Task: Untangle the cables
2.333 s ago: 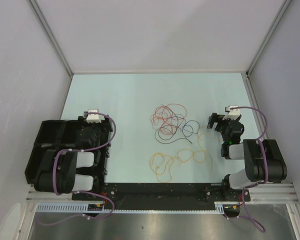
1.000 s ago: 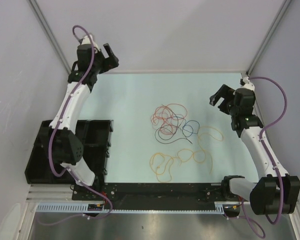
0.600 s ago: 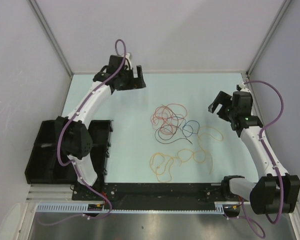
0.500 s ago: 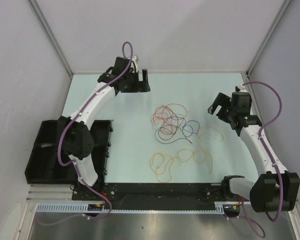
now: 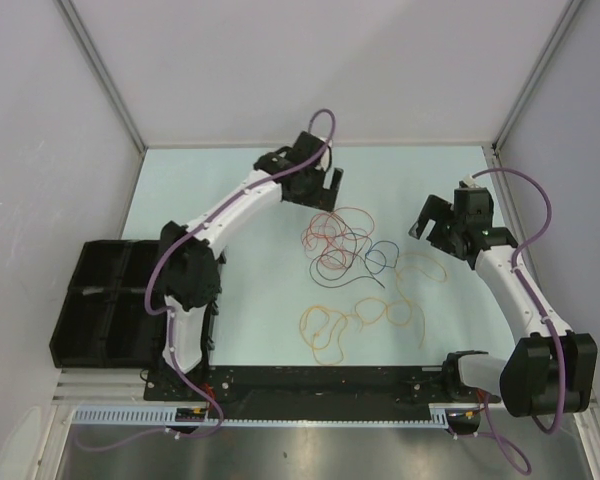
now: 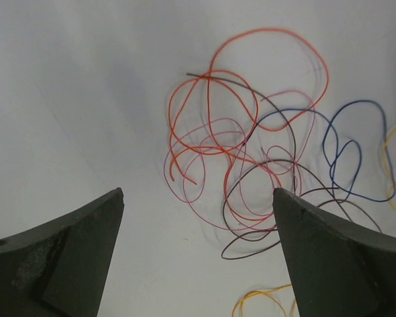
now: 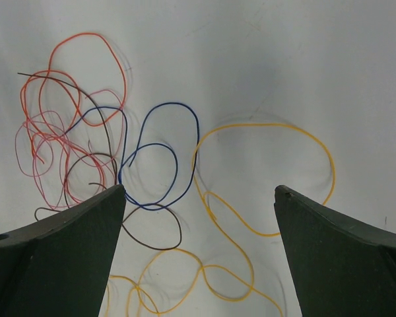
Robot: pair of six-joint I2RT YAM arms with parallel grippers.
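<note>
- left end effector [image 5: 329, 186]: fingers spread wide, empty, touching nothing, above the far edge of the cables [image 5: 338, 245]
- right end effector [image 5: 427, 221]: also wide apart, empty, just right of the tangle
- left wrist view showed the red cable [image 6: 214, 125] loops; right wrist view showed the blue cable [image 7: 160, 162] and the yellow-orange cable [image 7: 264, 178]
- cables lay mid-surface [image 5: 260, 290], open room all round; black bins [image 5: 100, 300] sat at the left edge

Arms of white links [image 5: 238, 203] and black joints [image 5: 190, 277] (purple hoses [image 5: 323, 112] trailing); left claw [image 5: 330, 186], right claw [image 5: 426, 221] dark, wedge-fingered.
</note>
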